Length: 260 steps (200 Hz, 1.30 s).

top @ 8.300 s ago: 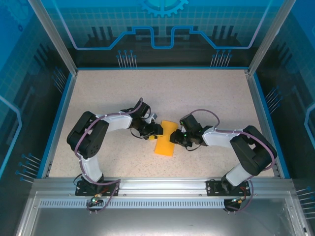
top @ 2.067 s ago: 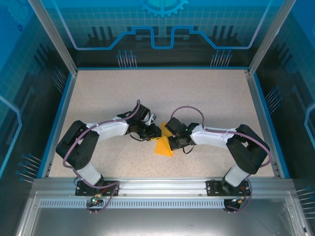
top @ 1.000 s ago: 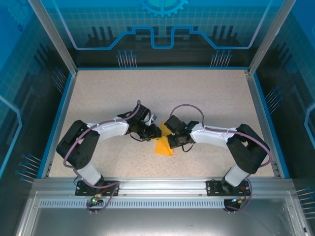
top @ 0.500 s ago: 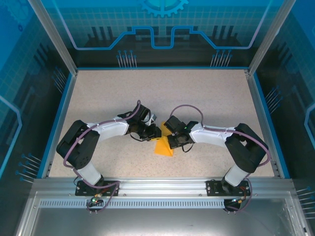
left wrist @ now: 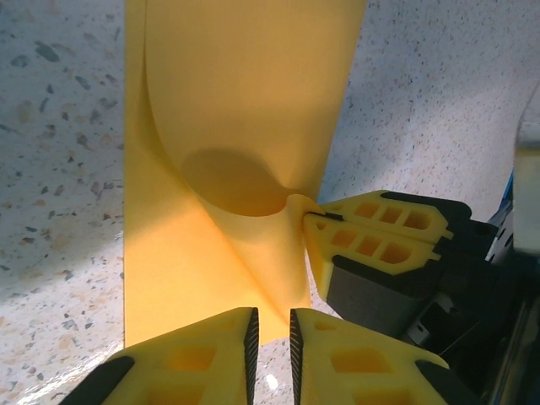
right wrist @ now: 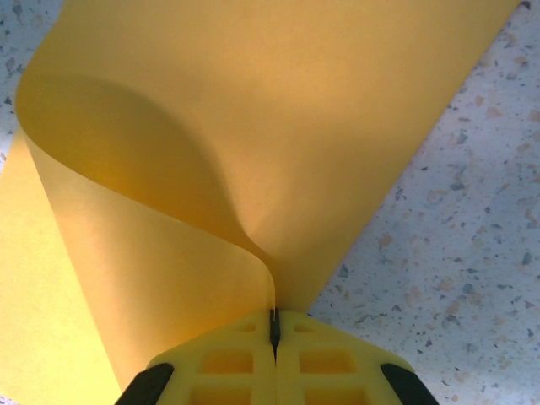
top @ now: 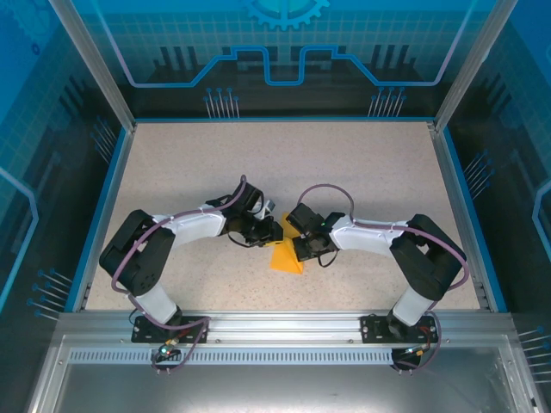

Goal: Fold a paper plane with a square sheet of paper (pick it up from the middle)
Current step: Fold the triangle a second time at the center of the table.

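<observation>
Me: My right arm has slid in closer since the first look. The square sheet of paper (top: 285,258) lay as a long flat strip then, and now it looks short and pointy from above. In the last second almost nothing moved.

Friend: Where is it now?

Me: On the table (top: 362,172), about midway between the left and right edges and closer to the near edge. It has a gripper at each side.

Friend: What is on the left?

Me: My left gripper (left wrist: 270,337). Its two fingers are almost together, with a thin slit between them. The paper comes right down to the tips, but I cannot tell if any of it is in the slit.

Friend: And the paper?

Me: Part of it lies flat. One flap curls up and over in a soft round bend, not a crease yet.

Friend: And the right?

Me: My right gripper (right wrist: 274,327) is pressed tight, pinching the edge of that lifted flap.

Friend: Is it hard to hold?

Me: I think so. It is light, thin and floppy, and it may slide or tear. I would hold it by an edge or corner and press the bend down gently.
</observation>
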Each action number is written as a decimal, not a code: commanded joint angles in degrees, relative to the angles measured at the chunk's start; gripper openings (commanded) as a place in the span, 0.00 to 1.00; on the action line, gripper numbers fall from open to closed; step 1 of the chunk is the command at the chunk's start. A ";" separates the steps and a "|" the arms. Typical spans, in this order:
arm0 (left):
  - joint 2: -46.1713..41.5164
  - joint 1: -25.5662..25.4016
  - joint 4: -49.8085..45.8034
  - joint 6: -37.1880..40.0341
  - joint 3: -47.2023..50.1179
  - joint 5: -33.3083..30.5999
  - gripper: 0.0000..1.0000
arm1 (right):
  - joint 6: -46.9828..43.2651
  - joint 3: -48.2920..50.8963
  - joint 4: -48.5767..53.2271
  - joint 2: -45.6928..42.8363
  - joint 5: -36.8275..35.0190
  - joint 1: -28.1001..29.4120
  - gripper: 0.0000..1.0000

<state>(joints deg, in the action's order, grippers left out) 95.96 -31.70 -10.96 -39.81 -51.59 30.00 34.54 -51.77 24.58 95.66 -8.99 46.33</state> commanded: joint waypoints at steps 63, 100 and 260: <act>1.74 -0.85 10.02 -9.22 1.99 5.85 0.18 | 1.32 0.44 0.22 1.37 -0.21 -0.89 0.05; 3.51 -1.86 10.75 -10.20 1.72 5.80 0.17 | 1.45 0.28 0.04 1.67 -0.08 -0.90 0.05; 7.82 -2.79 12.80 -10.70 1.69 4.81 0.00 | 1.42 0.44 -0.63 2.66 0.65 -0.87 0.05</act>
<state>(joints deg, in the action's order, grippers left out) 102.56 -33.93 0.84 -49.67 -50.39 34.33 35.14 -51.77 24.40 95.92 -8.95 46.33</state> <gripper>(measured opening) 0.061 0.050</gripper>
